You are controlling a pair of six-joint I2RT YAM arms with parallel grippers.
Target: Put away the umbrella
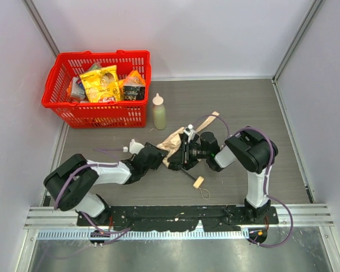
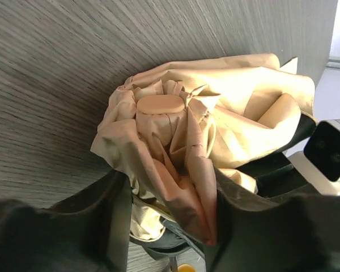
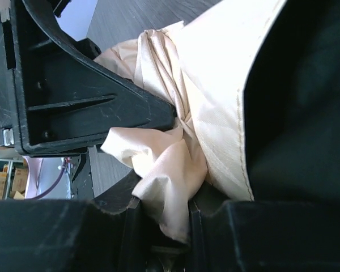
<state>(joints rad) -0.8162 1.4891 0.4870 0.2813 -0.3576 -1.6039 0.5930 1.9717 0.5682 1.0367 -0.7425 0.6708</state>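
The beige umbrella point(image 1: 173, 141) lies crumpled on the table between my two grippers. Its thin black shaft point(image 1: 188, 174) runs toward me and ends in a pale knob handle point(image 1: 198, 182) with a cord loop point(image 1: 205, 194). My left gripper point(image 1: 157, 154) comes in from the left. In the left wrist view the bunched umbrella point(image 2: 175, 141) fills the gap of the left gripper point(image 2: 169, 184), which is closing on it. The right gripper point(image 1: 187, 150) meets the fabric from the right. In its wrist view the right gripper point(image 3: 161, 212) pinches a fold of the umbrella point(image 3: 170, 164).
A red basket point(image 1: 59, 105) holding snack packs stands at the back left. A pale green squeeze bottle point(image 1: 159, 112) stands just right of it, behind the umbrella. Walls close in the table on the left, back and right.
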